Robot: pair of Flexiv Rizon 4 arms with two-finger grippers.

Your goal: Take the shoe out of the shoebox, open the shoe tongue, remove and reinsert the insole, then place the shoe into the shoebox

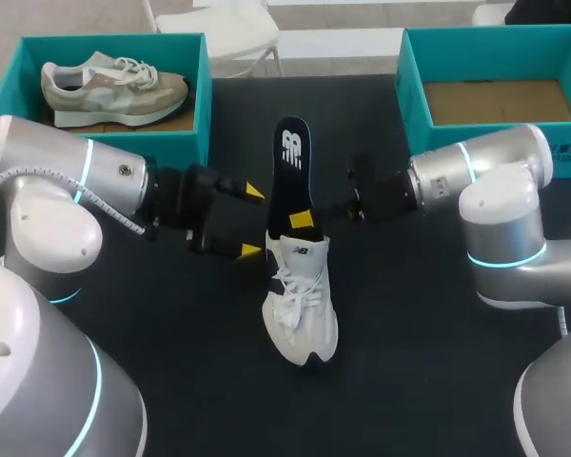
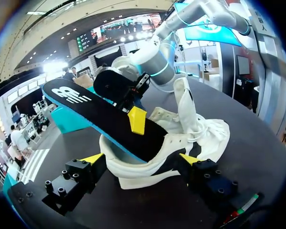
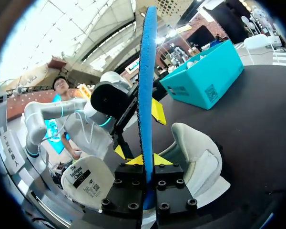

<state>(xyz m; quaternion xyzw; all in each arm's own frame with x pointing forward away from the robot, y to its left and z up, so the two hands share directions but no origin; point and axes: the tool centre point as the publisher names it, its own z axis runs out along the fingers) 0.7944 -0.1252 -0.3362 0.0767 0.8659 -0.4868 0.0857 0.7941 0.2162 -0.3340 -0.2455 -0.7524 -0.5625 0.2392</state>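
Head view: insole (image 1: 290,157) half seated in the white sneaker (image 1: 302,309) at mid-table.
My right gripper (image 3: 148,161) clamps the insole's edge between both tips. The insole's long axis runs in line with the sneaker, fore end down in the opening, heel end raised toward the far side. My left gripper (image 1: 252,222) flanks the sneaker's heel, fingers spread, holding nothing.

Your head view looks down on the table (image 1: 438,362) from behind; your wrist views sit close (facing each other), sharing the white shoe (image 1: 300,305)
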